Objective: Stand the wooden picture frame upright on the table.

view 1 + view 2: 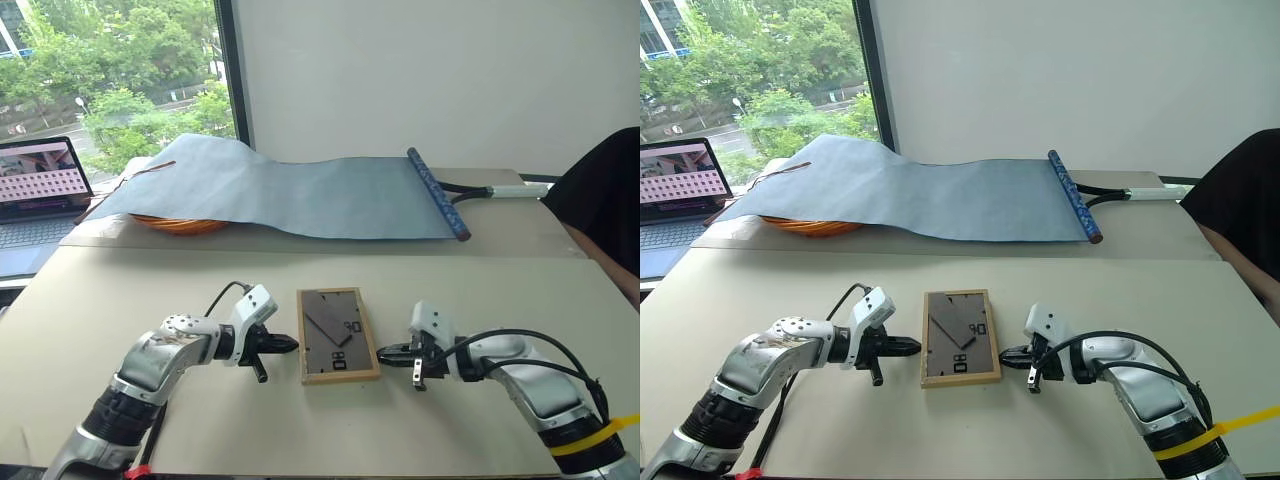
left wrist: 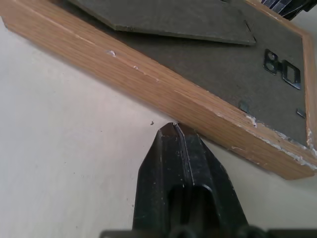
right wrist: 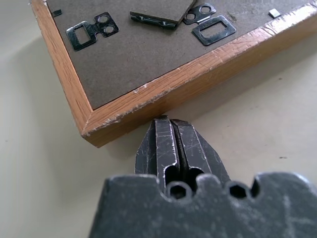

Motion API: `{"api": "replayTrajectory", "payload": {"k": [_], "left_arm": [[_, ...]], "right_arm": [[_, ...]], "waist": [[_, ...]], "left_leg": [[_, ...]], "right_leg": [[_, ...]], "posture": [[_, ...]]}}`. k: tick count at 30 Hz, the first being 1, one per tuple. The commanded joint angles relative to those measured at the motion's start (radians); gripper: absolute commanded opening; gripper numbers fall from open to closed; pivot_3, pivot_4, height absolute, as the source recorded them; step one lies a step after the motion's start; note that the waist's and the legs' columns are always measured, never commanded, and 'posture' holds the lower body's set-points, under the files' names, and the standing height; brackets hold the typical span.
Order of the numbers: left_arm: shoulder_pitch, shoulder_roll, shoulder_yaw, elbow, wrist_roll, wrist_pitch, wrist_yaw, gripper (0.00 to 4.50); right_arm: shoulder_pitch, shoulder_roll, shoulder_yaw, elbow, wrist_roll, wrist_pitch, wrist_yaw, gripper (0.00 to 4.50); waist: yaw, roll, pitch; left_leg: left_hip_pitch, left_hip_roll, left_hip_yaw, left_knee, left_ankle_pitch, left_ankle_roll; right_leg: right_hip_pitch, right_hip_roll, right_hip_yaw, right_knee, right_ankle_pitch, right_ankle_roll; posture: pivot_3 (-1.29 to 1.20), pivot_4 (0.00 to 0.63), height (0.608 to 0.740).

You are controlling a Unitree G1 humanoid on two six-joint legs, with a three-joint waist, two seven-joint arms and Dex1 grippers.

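The wooden picture frame [image 1: 338, 334] lies flat on the cream table [image 1: 320, 440], grey backing board and prop leg facing up. My left gripper [image 1: 292, 345] is shut, its tip right at the frame's left edge. On the opposite side my right gripper [image 1: 383, 352] is shut too, its tip at the frame's right edge. In the left wrist view the closed fingers [image 2: 176, 148] meet the light-wood rim [image 2: 163, 89]. In the right wrist view the closed fingers [image 3: 168, 139] sit against the rim [image 3: 163, 94] near a corner, with metal hangers [image 3: 89, 30] on the board.
A long blue-grey cloth scroll [image 1: 300, 190] lies across the far table over a coil of orange cable [image 1: 175, 224]. A laptop [image 1: 40, 195] stands at the far left. A person's dark sleeve [image 1: 605, 195] is at the right edge.
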Motion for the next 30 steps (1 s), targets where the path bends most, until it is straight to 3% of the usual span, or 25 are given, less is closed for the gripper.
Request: {"api": "replayTrajectory", "payload": {"k": [1,8,13,17,19,21,27,30], "left_arm": [[0.037,0.045,0.021,-0.010,-0.005,-0.008,-0.029,0.00],[0.051,0.075,0.053,0.011,-0.022,0.053,-0.014,0.00],[0.040,-0.027,0.324,0.019,-0.198,0.269,0.122,0.00],[0.042,-0.056,0.445,-0.031,-0.264,0.464,0.226,0.00],[0.026,-0.094,0.532,-0.021,-0.432,0.672,0.177,0.41],[0.029,-0.103,0.555,-0.002,-0.521,0.740,0.191,0.96],[0.048,-0.074,0.404,0.076,-0.728,0.741,0.418,3.12],[0.045,-0.119,0.382,0.105,-0.763,0.741,0.544,4.31]], "right_arm": [[0.008,0.016,-0.029,-0.075,0.063,0.043,-0.007,0.02],[-0.022,-0.028,-0.027,-0.011,0.007,0.010,-0.011,0.02],[-0.039,-0.071,-0.082,0.039,0.003,-0.044,-0.003,0.02],[-0.053,-0.091,-0.108,0.065,-0.006,-0.106,0.006,0.02],[-0.066,-0.087,-0.106,0.074,-0.011,-0.163,0.018,0.00],[-0.077,-0.076,-0.097,0.085,-0.019,-0.214,0.027,0.00],[-0.093,-0.062,-0.006,0.208,-0.146,-0.411,0.041,0.00],[-0.094,-0.038,0.019,0.246,-0.165,-0.447,0.046,0.00]], "waist": [[-0.001,0.000,0.000],[0.000,0.000,0.000],[-0.001,0.000,0.000],[-0.002,0.000,0.000],[-0.001,0.000,0.000],[-0.002,0.000,0.000],[0.000,0.000,0.000],[0.002,0.002,-0.001]], "left_leg": [[0.000,0.000,0.000,0.000,0.000,0.000],[0.001,0.000,0.000,0.000,0.000,0.000],[0.001,0.000,0.000,0.000,0.000,0.000],[0.000,0.000,0.000,0.000,0.000,0.000],[0.001,0.000,-0.001,0.000,0.000,0.000],[0.000,0.000,-0.001,0.000,0.000,0.000],[0.001,0.000,-0.002,0.000,0.000,0.000],[0.001,-0.001,-0.002,0.000,0.000,0.000]], "right_leg": [[0.000,0.000,0.000,0.000,0.000,0.000],[0.000,0.000,0.000,0.000,-0.001,0.002],[0.000,0.000,0.000,0.000,-0.002,0.003],[0.000,0.000,0.000,0.000,-0.002,0.003],[0.000,0.000,0.000,0.000,-0.002,0.003],[0.000,0.000,0.000,0.000,-0.002,0.003],[0.001,-0.001,-0.001,0.000,-0.002,0.003],[0.001,-0.001,-0.001,0.000,0.000,0.000]], "posture": [[0.00,0.150,0.715],[0.00,0.150,0.715],[0.00,0.150,0.715],[0.00,0.150,0.715],[0.00,0.150,0.715],[0.00,0.150,0.715],[0.00,0.150,0.715],[0.00,0.150,0.715]]}}
